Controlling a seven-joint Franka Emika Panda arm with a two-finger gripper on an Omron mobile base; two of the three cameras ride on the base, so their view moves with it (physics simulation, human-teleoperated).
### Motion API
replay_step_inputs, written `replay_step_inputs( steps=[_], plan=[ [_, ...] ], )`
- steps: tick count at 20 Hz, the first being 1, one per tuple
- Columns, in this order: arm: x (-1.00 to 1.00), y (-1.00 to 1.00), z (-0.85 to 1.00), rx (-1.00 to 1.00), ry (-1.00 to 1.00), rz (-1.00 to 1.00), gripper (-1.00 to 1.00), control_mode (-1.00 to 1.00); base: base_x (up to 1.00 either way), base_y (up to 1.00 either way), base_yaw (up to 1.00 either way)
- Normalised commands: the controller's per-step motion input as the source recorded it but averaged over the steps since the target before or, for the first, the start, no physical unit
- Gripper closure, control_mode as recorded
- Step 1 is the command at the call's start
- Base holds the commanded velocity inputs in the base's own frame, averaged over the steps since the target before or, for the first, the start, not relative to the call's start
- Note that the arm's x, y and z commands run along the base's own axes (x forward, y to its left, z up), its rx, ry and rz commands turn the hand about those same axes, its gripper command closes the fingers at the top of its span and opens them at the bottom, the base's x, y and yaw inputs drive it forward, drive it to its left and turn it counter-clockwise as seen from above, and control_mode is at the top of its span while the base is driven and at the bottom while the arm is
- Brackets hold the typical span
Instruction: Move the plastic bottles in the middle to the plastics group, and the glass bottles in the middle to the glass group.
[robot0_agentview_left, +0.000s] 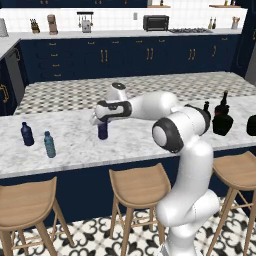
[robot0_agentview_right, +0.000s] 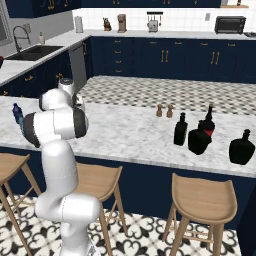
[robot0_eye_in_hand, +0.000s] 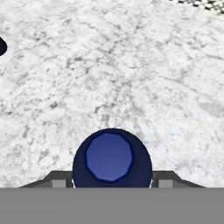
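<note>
Marble counter (robot0_agentview_left: 75, 145) is carrying the navy bottle (robot0_agentview_left: 103, 129) mid-island, and the gripper (robot0_agentview_left: 101, 121) is straddling it, apparently pinching its sides. Being light, stiff, slick plastic, it is best gripped at the body below the cap, kept upright.

Home kitchen. White-grey marble island counter (robot0_agentview_left: 75, 145) as landmark: tan wooden bar stools (robot0_agentview_left: 140, 187) tucked just in front of it, navy cabinets with brass handles (robot0_agentview_left: 125, 55) behind, black toaster oven (robot0_agentview_left: 155, 22) and steel sink faucet (robot0_agentview_right: 20, 35) on the far worktop.
</note>
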Motion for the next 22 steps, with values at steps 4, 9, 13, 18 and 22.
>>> replay_step_inputs(
  steps=[4, 9, 13, 18, 22],
  plan=[
    [-0.28, 0.76, 0.19, 0.0, -0.03, 0.32, 1.0, -1.0, 0.0, 0.0, 0.0],
    [-0.23, 0.93, 0.06, 0.0, -0.05, 0.32, 1.0, -1.0, 0.0, 0.0, 0.0],
    [-0.37, 0.62, 0.0, 0.0, -0.03, 0.26, 1.0, -1.0, 0.0, 0.0, 0.0],
    [-0.1, 0.2, 0.0, 0.0, -0.1, 0.13, 1.0, -1.0, 0.0, 0.0, 0.0],
    [0.0, 0.08, 0.0, -0.01, 0.0, 0.02, 1.0, -1.0, 0.0, 0.0, 0.0]
  ],
)
